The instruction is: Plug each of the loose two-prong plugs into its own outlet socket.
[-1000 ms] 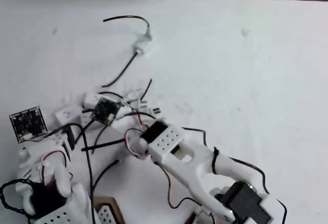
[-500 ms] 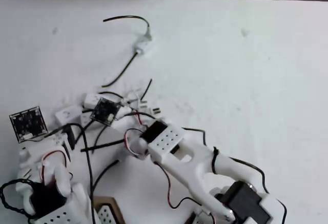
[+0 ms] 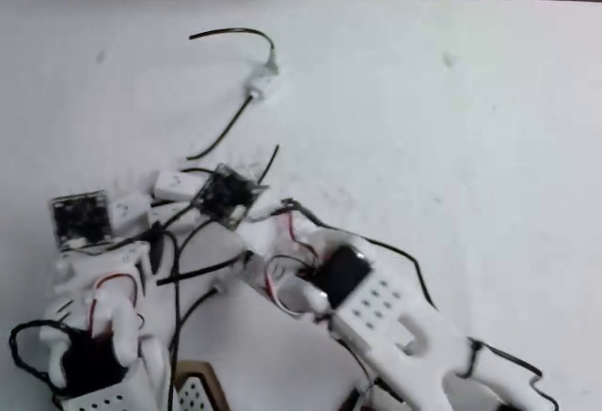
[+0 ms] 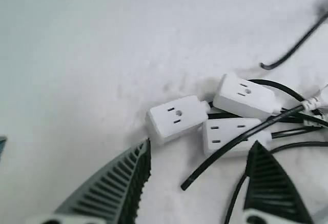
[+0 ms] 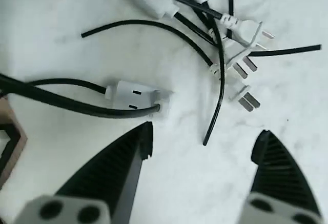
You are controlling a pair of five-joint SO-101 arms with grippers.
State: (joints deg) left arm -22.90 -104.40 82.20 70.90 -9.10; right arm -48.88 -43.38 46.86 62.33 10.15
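Left gripper spread wide, hovers just short of 3 clustered sockets, likely to steady 1. Right gripper also spread, empty, above tangled plugs, all unplugged; probably choosing 1 to grab.

the left gripper hung over the white table with its dark ribbed fingers spread wide. three white outlet sockets lay clustered just beyond the fingertips, touching one another. black cords trailed from them, one crossing the socket nearest the gripper.
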